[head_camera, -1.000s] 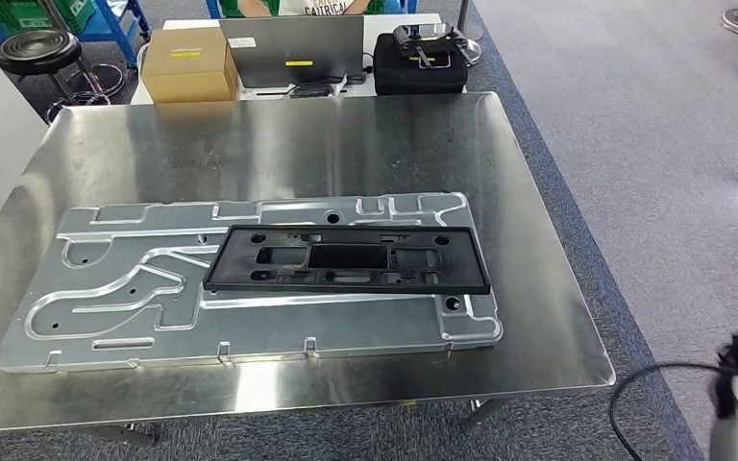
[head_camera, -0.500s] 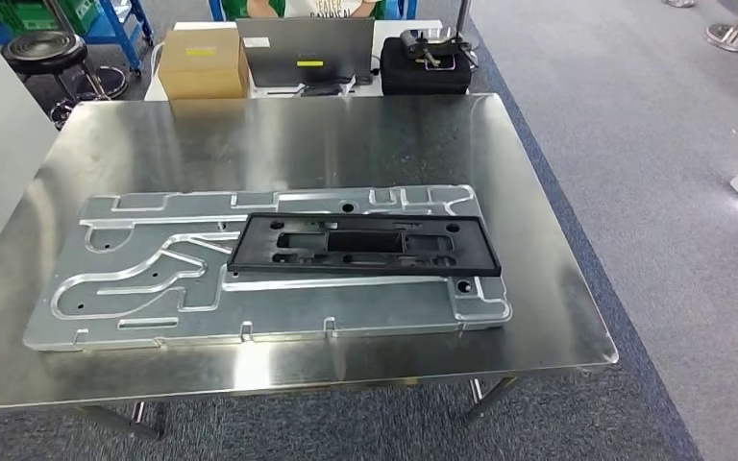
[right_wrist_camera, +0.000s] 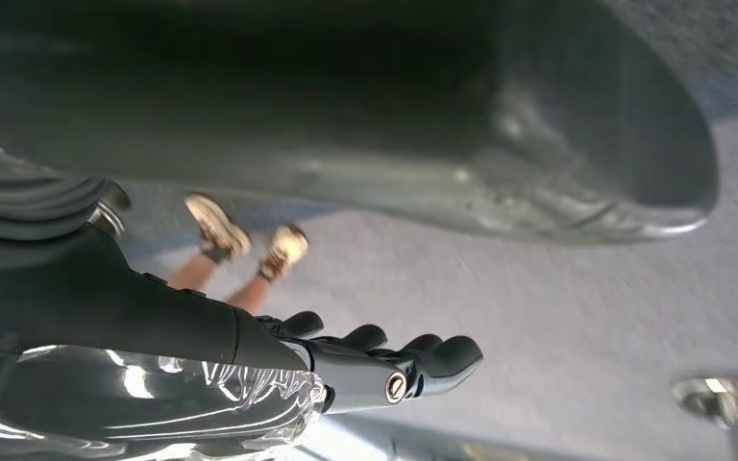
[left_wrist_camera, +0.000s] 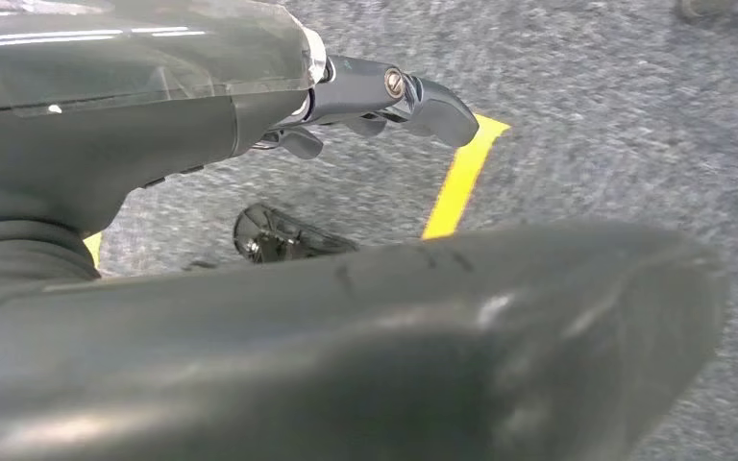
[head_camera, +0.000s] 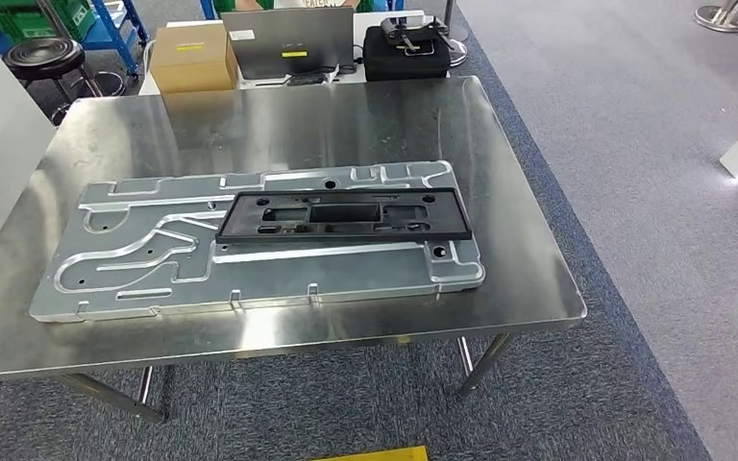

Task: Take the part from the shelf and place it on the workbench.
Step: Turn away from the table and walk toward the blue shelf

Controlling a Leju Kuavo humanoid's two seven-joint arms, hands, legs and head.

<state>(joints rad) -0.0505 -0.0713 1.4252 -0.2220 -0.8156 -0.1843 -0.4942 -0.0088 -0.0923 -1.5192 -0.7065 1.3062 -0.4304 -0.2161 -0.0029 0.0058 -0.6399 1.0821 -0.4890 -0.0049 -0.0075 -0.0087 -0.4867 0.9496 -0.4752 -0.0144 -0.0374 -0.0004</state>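
Black part [head_camera: 343, 215] lies flat on the big machined aluminium plate [head_camera: 135, 279], toward its right half, on the steel workbench [head_camera: 279, 125]. Left hand [left_wrist_camera: 384, 96] hangs over grey carpet by a yellow floor line [left_wrist_camera: 456, 178], fingers loosely curled, holding nothing. Right hand [right_wrist_camera: 384, 365] hangs too, fingers fairly straight and apart, empty. A person's feet [right_wrist_camera: 245, 252] on the floor behind. Cardboard box [head_camera: 190, 56] and laptop [head_camera: 286, 36] beyond the bench.

The right robot hand [right_wrist_camera: 384, 370] hangs empty, fingers loosely extended, above grey carpet [right_wrist_camera: 557, 298].
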